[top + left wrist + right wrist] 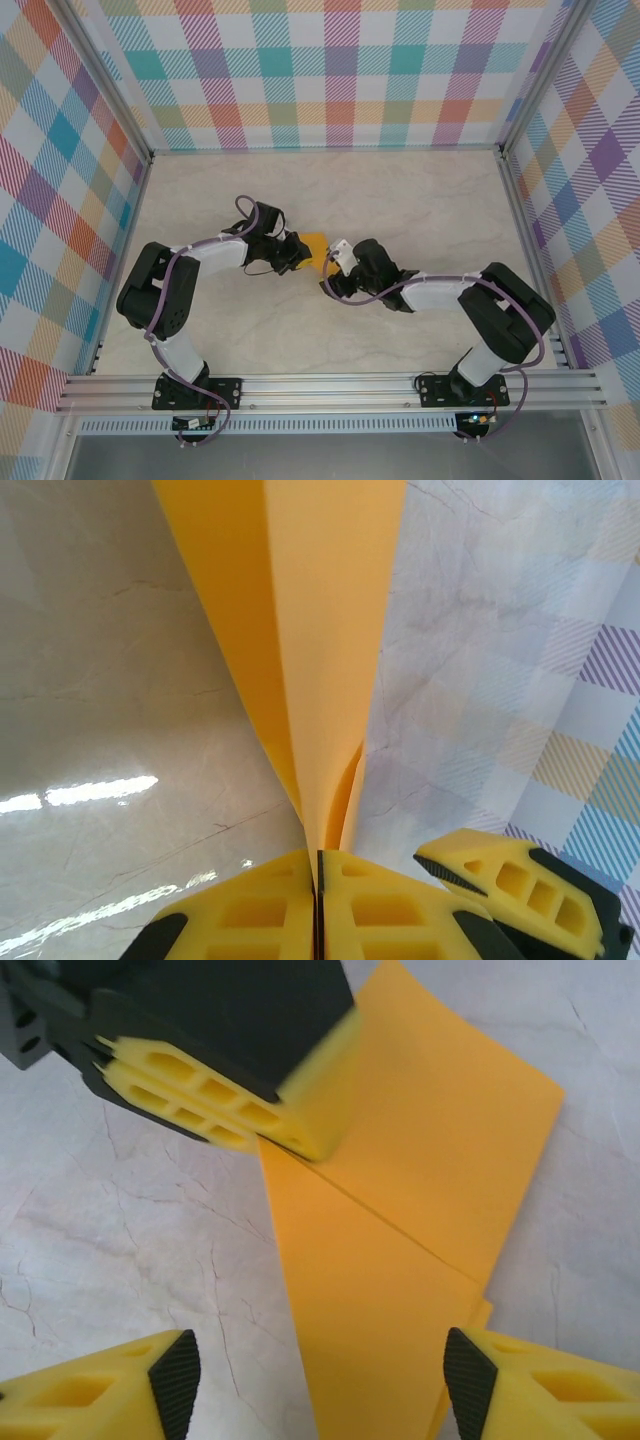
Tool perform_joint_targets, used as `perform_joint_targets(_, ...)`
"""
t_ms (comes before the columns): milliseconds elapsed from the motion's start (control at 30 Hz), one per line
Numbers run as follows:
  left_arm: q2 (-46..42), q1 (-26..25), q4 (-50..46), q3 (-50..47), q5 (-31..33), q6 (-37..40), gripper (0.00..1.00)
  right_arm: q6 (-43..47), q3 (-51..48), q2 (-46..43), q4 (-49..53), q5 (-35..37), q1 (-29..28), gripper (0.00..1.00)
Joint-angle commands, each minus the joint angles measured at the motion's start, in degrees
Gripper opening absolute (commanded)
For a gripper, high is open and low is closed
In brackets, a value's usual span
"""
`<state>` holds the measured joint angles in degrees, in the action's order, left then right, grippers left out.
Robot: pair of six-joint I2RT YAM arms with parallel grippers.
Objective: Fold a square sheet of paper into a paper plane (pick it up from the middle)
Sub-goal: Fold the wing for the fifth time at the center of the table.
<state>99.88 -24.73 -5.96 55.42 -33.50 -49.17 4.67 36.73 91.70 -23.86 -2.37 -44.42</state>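
The right end effector (pixel 322 1380) has its fingers apart, one on either side of the paper (pixel 430 1160), probably so it can grip or press the crease. Beyond it, the left end effector (pixel 300 1135) is clamped tight on the paper's folded edge, seemingly to hold the layers together. The part-folded paper sits between both arms, over the middle of the table (pixel 400 190).

Pale marbled tabletop (pixel 420 200); plaid walls (pixel 330 70); near rail (pixel 330 385), probably aluminium.
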Motion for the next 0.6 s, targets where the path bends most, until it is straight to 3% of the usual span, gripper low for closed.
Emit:
perform_joint_targets(0, -1.6, -0.5, -2.5, 1.6, 0.3, -0.1, 0.09, 8.0, -1.1, 2.1, -7.5, 2.0, -1.6, 0.64)
perform_joint_targets(267, -1.6, -0.5, -4.2, 2.4, 0.5, 0.8, 0.09, 15.1, 0.0, 7.5, -14.2, 5.9, -4.8, 0.53)
perform_joint_targets(567, -1.6, -0.5, -4.8, 2.5, 0.3, 0.8, 0.09, 15.6, 2.5, 11.6, -18.0, 10.2, -5.7, 0.44)
